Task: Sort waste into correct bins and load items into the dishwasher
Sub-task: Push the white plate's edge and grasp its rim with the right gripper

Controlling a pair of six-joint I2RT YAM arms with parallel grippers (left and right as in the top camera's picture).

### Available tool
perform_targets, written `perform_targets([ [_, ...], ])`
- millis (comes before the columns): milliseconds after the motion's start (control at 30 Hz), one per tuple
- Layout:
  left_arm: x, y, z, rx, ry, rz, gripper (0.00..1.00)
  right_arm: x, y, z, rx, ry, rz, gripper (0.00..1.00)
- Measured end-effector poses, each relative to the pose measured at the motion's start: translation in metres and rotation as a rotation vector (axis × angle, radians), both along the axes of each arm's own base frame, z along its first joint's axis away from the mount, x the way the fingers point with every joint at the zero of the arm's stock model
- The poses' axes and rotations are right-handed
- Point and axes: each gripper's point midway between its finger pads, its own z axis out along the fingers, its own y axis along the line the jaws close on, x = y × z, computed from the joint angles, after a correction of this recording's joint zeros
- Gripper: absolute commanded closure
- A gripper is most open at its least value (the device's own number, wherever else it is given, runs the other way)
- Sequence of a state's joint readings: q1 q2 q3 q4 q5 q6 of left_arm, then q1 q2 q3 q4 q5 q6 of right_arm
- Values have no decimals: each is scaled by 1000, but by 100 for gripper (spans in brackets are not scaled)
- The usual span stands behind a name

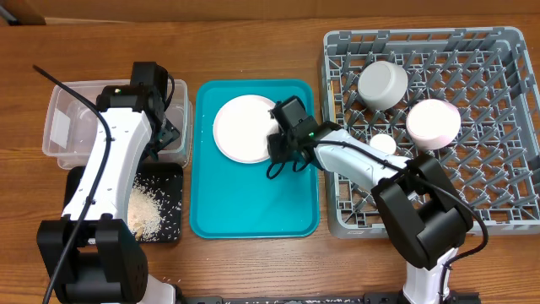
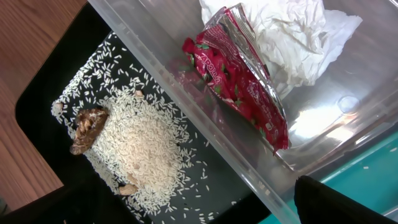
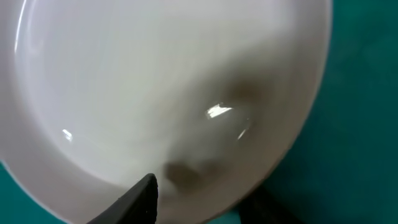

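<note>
The pale pink plate [image 1: 240, 127] lies on the teal tray [image 1: 253, 211]. My right gripper [image 1: 283, 152] stands at the plate's near-right rim. In the right wrist view one finger [image 3: 144, 198] hovers over the plate [image 3: 155, 81] and the other sits dark below the rim, jaws apart. My left gripper [image 1: 166, 135] hangs open over the edge between the clear tub [image 1: 63, 93] and the black tray [image 1: 173, 228]. The red wrapper [image 2: 239, 81] and white napkin [image 2: 292, 37] lie in the tub. Rice [image 2: 140, 143] with a brown scrap [image 2: 87, 127] is heaped in the black tray.
The grey dish rack [image 1: 498, 194] at the right holds a white bowl [image 1: 382, 84], a pink bowl [image 1: 433, 123] and a small cream cup [image 1: 384, 144]. A few rice grains are scattered across the black tray's floor. Bare wood surrounds the containers.
</note>
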State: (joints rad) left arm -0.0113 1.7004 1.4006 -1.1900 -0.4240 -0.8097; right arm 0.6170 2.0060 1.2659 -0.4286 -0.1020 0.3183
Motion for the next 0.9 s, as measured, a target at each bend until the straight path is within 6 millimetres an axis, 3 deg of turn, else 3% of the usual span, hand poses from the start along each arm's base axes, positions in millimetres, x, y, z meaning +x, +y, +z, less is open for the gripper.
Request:
perform_targets([
  [100,0,0,0,0,0,0,0,-9,7,-1,15,25,23,65],
  [333,0,0,0,0,0,0,0,-15,5,-2,-14,53,-6,64],
  [600,0,0,0,0,0,0,0,15,-3,6,-57,-82,-98,60],
  [900,0,0,0,0,0,0,0,34,-5,15,-63,-170,-142,65],
])
